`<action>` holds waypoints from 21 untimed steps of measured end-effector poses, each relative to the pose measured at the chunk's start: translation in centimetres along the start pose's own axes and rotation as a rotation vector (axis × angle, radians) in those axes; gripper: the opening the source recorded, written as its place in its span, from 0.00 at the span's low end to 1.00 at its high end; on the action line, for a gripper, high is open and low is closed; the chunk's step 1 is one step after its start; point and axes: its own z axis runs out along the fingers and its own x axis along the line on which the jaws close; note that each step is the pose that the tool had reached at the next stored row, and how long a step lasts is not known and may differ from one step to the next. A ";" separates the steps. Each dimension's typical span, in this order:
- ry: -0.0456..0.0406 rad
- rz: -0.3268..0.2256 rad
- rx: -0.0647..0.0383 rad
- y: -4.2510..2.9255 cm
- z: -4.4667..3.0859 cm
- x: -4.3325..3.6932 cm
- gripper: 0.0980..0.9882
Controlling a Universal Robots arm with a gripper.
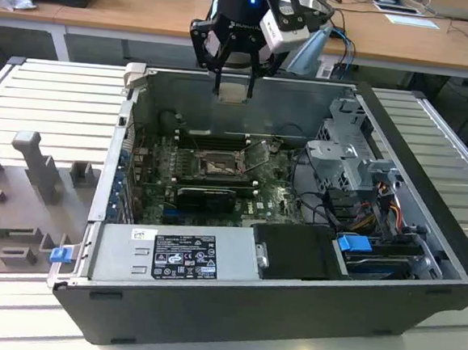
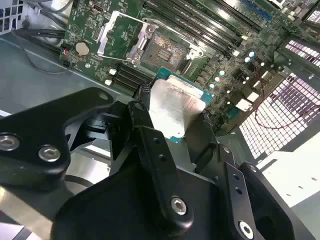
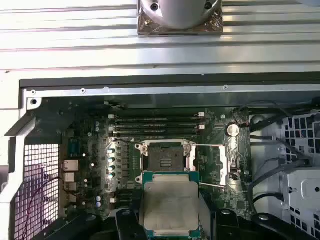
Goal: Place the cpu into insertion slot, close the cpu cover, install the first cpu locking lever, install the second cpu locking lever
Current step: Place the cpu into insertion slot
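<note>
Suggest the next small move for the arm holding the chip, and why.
Likely ease the gripper down toward the socket, keeping the chip level. The chip is gripped and hangs well above the socket, which is bare, with its cover swung open beside it.

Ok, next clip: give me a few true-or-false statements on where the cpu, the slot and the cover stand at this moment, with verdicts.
1. The end effector grips the cpu. True.
2. The cpu sits in the insertion slot. False: the slot is empty, and the cpu is held clear of it.
3. The cpu cover stands open beside the slot. True.
4. The computer case has its side panel on. False: the case lies open, with the green board inside exposed.
</note>
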 end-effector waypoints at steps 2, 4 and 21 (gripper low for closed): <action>-0.0061 0.068 -0.001 0.00 0.02 0.00 0.48; -0.0093 0.102 -0.002 -0.02 0.24 -0.01 0.48; -0.0225 0.250 0.001 -0.05 0.57 -0.01 0.48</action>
